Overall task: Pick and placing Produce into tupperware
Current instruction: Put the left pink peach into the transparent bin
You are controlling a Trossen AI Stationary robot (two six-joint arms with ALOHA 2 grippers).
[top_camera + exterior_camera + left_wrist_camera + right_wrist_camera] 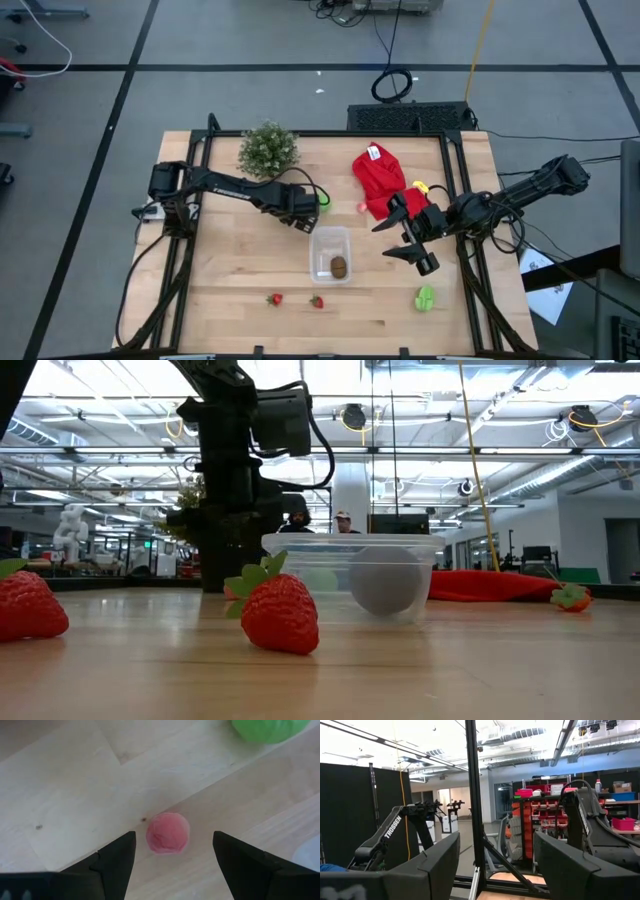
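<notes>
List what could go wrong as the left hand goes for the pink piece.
1. The pink piece is round and lies loose between the open left hand's fingers, so it may roll or squirt out as they close.
2. A green piece sits close by and could get nudged.
3. The tub already holds a brown oval; a high drop might bounce out.

A bushy plant [268, 148] and red cloth [379, 180] sit on the table [240, 300].
</notes>
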